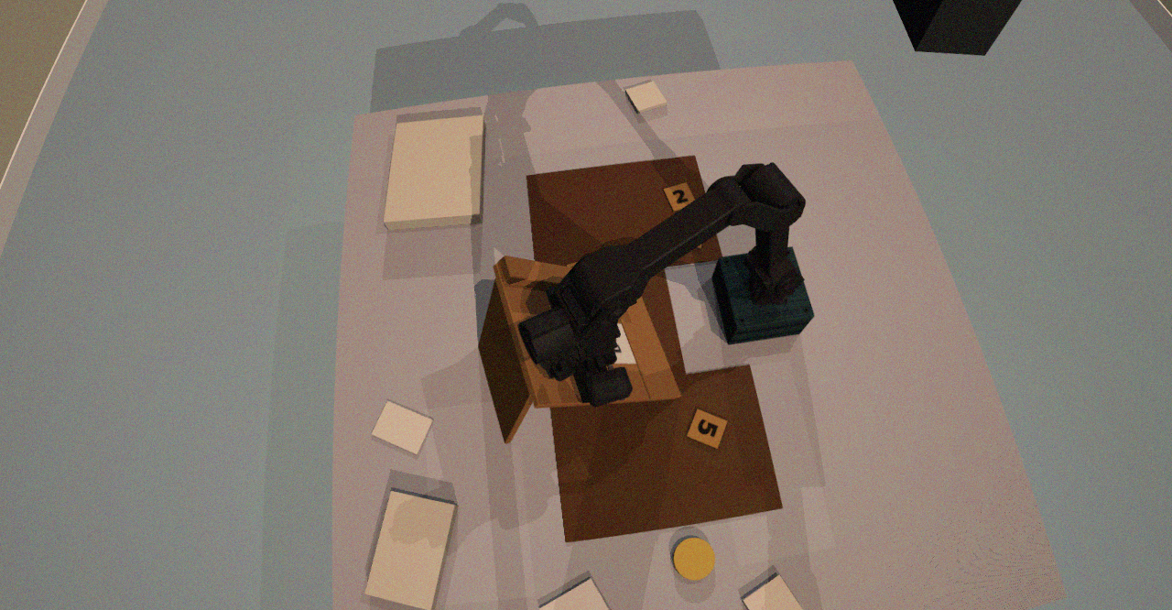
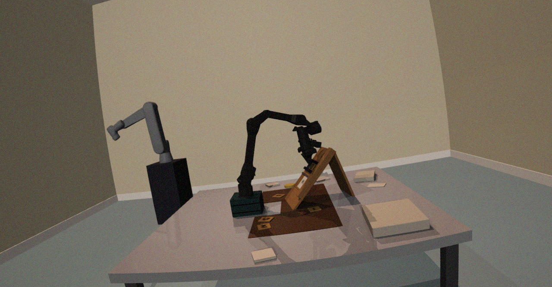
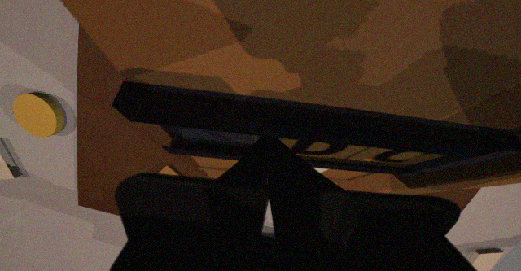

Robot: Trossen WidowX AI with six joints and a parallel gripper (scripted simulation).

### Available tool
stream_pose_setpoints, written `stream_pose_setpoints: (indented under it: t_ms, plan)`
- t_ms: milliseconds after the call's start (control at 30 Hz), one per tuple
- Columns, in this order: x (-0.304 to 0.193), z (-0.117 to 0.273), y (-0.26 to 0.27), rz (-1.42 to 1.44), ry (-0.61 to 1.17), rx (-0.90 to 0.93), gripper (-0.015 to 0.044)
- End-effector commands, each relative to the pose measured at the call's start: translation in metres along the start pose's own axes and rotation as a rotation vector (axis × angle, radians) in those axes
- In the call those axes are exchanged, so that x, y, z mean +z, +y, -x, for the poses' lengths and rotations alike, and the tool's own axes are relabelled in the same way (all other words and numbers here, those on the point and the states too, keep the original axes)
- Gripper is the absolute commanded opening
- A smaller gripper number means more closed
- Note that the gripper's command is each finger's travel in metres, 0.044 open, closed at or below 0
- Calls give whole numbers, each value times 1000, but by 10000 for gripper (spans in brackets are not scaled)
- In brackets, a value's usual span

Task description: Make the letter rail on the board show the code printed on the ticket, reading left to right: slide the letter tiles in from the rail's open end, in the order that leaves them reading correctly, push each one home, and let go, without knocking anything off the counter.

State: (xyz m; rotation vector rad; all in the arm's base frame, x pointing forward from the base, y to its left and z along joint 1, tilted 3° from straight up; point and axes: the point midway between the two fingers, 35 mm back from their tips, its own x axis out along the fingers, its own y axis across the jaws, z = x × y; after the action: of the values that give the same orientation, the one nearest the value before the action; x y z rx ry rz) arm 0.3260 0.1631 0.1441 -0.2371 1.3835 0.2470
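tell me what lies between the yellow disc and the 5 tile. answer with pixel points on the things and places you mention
In the top view, a strip of brown mat (image 1: 656, 484) and bare counter (image 1: 623, 561) lie between them.

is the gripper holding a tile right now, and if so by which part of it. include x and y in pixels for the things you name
Nothing is held: the gripper (image 2: 309, 163) (image 3: 266, 142) is shut with its fingertips together at the rail (image 2: 311, 166) (image 3: 212, 106), no tile between them.
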Motion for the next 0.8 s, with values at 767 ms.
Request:
stream_pose_setpoints:
  t_ms: [767]
  plan:
    - [-8,10,-2,1,-2,3,0]
